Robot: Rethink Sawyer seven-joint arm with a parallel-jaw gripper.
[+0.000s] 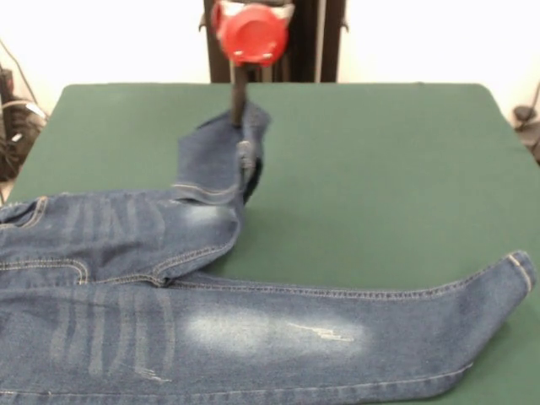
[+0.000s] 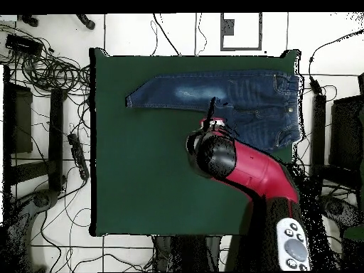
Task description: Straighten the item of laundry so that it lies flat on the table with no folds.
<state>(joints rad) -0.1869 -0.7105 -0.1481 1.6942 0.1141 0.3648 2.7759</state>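
Observation:
The blue denim jeans (image 1: 253, 337) lie along the near edge of the green table (image 1: 380, 169). One leg stretches flat to the right. The other leg is folded back over the thigh, and its end stands lifted off the table. My gripper (image 1: 240, 122) hangs below the red wrist and is shut on that lifted leg end. In the overhead view the jeans (image 2: 185, 92) lie near the table's (image 2: 156, 178) top edge, waistband to the right. There my gripper (image 2: 210, 114) sits over the folded leg, which the arm partly hides.
The red arm (image 2: 249, 167) reaches over the table's lower right part. The black pedestal (image 1: 312, 42) stands behind the far edge. Cables (image 2: 50, 71) and dark stands lie on the floor around the table. The jeans' waist end runs past the left edge of the front view.

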